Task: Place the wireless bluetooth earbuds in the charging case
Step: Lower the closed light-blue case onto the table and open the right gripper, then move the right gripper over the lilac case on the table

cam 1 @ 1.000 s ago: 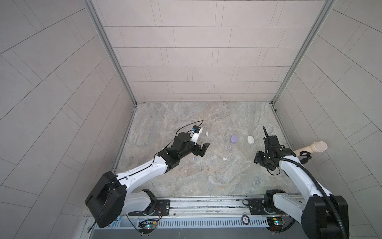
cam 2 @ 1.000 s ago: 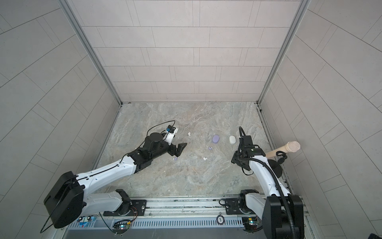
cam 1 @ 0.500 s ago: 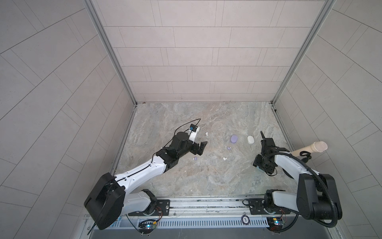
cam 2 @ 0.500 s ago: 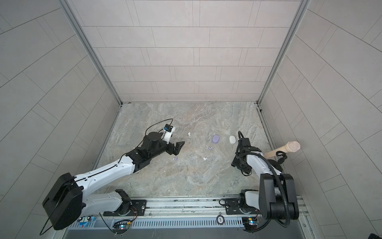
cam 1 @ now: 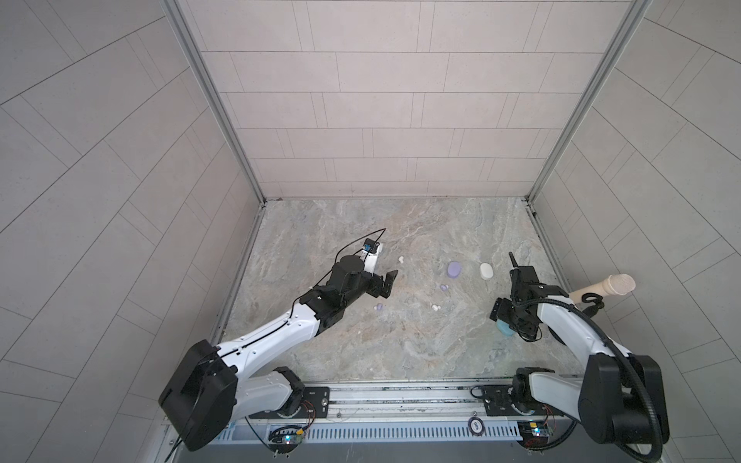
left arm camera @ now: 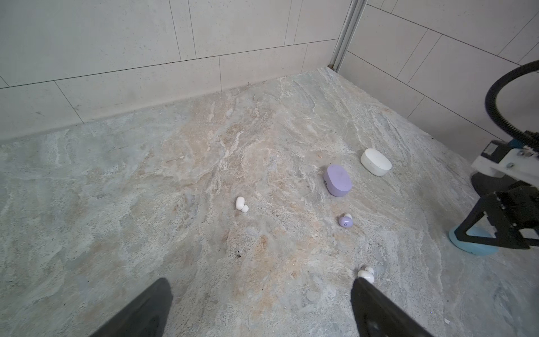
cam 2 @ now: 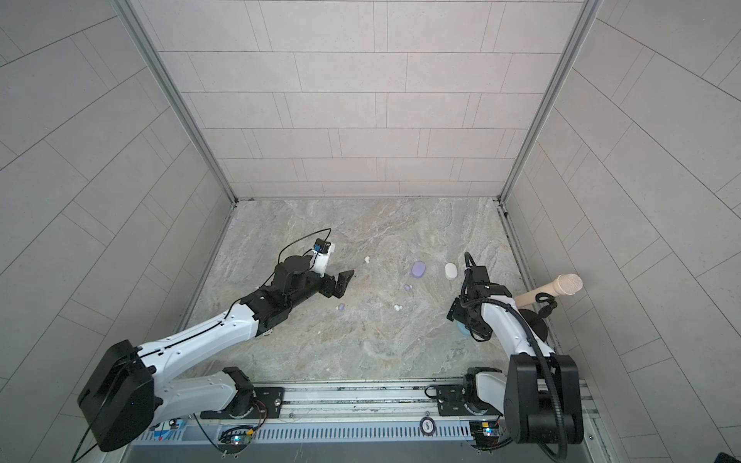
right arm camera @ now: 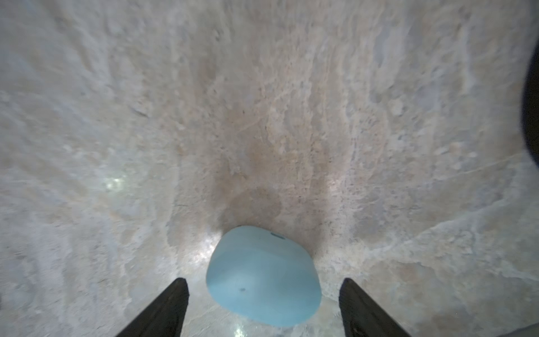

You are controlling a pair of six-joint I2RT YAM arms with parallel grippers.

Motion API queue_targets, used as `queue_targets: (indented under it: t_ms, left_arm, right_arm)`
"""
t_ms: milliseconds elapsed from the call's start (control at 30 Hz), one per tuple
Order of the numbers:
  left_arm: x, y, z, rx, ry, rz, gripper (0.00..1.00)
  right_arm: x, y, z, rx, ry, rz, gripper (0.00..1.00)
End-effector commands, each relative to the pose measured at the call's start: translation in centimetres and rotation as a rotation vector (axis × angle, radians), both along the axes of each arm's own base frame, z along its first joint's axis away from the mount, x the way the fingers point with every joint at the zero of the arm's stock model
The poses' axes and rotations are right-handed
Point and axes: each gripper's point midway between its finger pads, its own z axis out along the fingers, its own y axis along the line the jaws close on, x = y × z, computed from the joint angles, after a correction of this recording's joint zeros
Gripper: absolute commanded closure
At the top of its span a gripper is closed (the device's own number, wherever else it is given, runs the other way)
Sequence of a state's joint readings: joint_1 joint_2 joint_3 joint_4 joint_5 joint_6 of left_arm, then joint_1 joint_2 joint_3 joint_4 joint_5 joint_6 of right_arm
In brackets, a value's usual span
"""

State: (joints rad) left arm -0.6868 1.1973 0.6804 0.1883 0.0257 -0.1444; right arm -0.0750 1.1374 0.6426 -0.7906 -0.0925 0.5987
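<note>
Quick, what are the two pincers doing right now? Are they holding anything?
Left pincer: open, holding nothing.
Right pincer: open, straddling the light blue case without gripping it.

Glossy white shells cover the long links of the left arm (cam 1: 276,332) at lower left in both top views and of the right arm (cam 1: 561,324) at lower right, with matte black housings at the joints. Near the bottom edge each arm carries a boxy black motor block (cam 1: 196,395). A thin black cable (cam 1: 352,241) arcs to the left arm's white camera mount (cam 1: 373,261), which is tipped with a blue module. A ribbed black hose (left arm camera: 490,102) at the right edge meets a white screwed bracket (left arm camera: 501,164). The left gripper (left arm camera: 261,281) and right gripper (right arm camera: 264,280) have flat, tapering black fingers.
</note>
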Motion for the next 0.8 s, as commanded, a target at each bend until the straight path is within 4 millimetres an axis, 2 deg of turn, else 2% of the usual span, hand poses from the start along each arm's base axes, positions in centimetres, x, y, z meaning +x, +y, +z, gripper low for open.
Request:
queue_targets:
  t_ms: [0, 133, 267, 333, 533, 633, 767]
  left_arm:
    - [0.0, 0.3, 0.5, -0.022, -0.01, 0.015, 0.0]
    - [-0.1, 0.2, 0.8, -0.033, -0.015, 0.008, 0.0]
    - [-0.3, -0.1, 0.9, -0.048, -0.016, -0.009, 0.0]
    - [-0.3, -0.3, 0.8, -0.052, -0.013, -0.018, 0.0]
    - [-0.6, -1.2, 0.5, -0.075, 0.006, -0.059, 0.0]
    - [-0.7, -1.7, 0.5, -0.088, 0.004, -0.086, 0.0]
    - [-0.7, -2.2, 0.4, -0.09, -0.003, -0.111, 0.0]
  right_arm:
    - [-0.1, 0.7, 2.3, 0.033, -0.041, 0.03, 0.15]
    - [0.9, 2.0, 4.9, 0.057, -0.133, 0.063, 0.15]
    - [3.7, 4.5, 7.7, 0.093, -0.234, 0.159, 0.15]
    - [5.2, 5.8, 8.2, 0.098, -0.239, 0.209, 0.15]
    - [10.3, 8.5, 7.4, 0.131, -0.227, 0.303, 0.15]
    - [12.4, 8.7, 6.6, 0.111, -0.233, 0.317, 0.15]
    - [14.6, 8.9, 4.5, 0.117, -0.222, 0.314, 0.15]
